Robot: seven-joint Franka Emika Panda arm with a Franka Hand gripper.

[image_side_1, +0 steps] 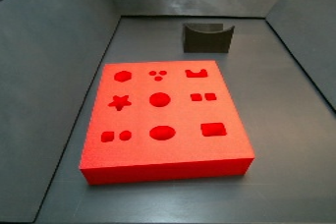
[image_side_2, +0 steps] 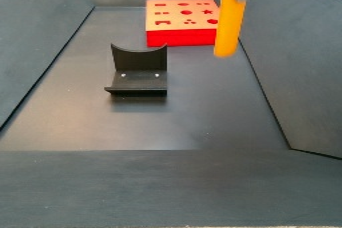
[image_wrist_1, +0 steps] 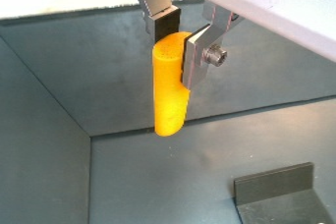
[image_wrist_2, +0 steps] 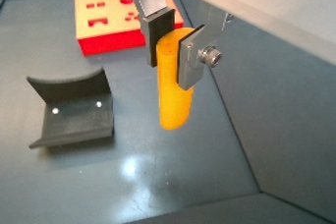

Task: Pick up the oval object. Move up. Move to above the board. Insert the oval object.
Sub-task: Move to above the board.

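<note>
Dark grey bin floor (image_side_2: 201,122) with sloped grey walls is filling every view; a little of the room is showing beyond the walls.

Count: one slim orange-yellow oval peg (image_wrist_1: 170,90), one thick bright red rectangular board (image_side_1: 163,120), one dark L-shaped fixture (image_side_2: 135,70) on its base plate, one hand (image_wrist_1: 182,33).

Hand is hanging in the air above the floor, clamping the peg's upper end between its flat silver fingers (image_wrist_1: 199,53) with dark pads; jaws are sitting narrow on the peg. Peg is hanging upright below the fingers, lower end free and clear of the floor in both wrist views (image_wrist_2: 175,85). In a side view the peg (image_side_2: 229,17) is showing in front of the board's right edge, top end running out of frame; whether it is directly over the board cannot be told from that angle.

Board is lying flat on the floor toward a back wall (image_side_2: 185,22), cut-outs facing up: circles, star, squares, hexagon, all looking empty in a side view.

Fixture is standing on the floor apart from the board, between it and the near edge in a side view.
</note>
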